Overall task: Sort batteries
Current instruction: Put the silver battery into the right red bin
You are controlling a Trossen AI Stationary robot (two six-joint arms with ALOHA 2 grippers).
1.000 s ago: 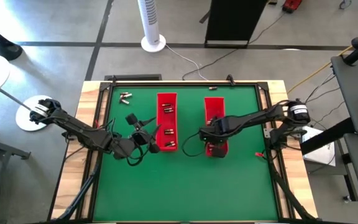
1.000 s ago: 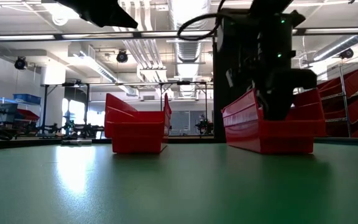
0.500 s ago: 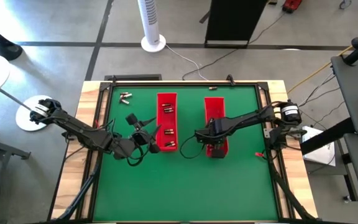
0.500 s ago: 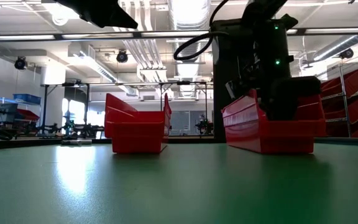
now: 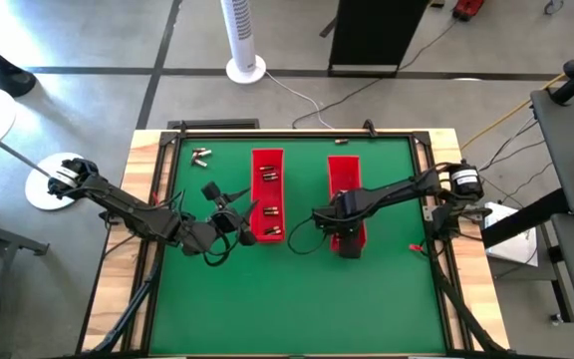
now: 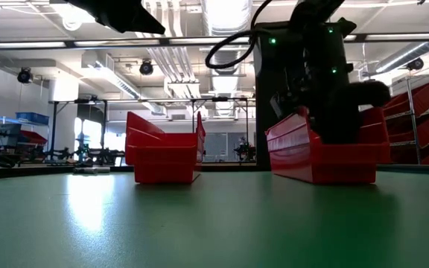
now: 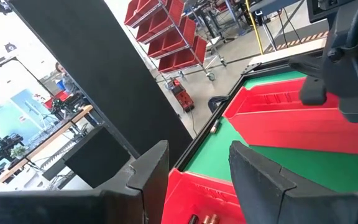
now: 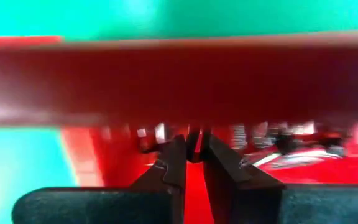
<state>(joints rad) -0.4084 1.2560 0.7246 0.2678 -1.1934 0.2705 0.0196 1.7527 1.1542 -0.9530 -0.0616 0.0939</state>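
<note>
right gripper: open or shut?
Shut. The right gripper sits down inside the right red tray; its wrist view shows the fingers nearly together. Whether they pinch a battery, cannot tell.

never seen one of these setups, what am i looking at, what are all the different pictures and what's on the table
This is a robot with two dark arms working at a green table; each arm ends in a two-finger gripper. The job is sorting batteries.

One picture looks straight down from above. One looks level across the tabletop into the room behind. Two come from cameras on the arms' wrists, looking out past their own fingers.

On the table stand two long red trays. The left tray holds several small batteries; a few loose batteries lie near the table's far left corner. The right tray sits beside it.

The left gripper waits open beside the left tray, holding nothing. The right gripper is down in the near end of the right tray with its fingers shut; whether they pinch a battery I cannot tell.
</note>
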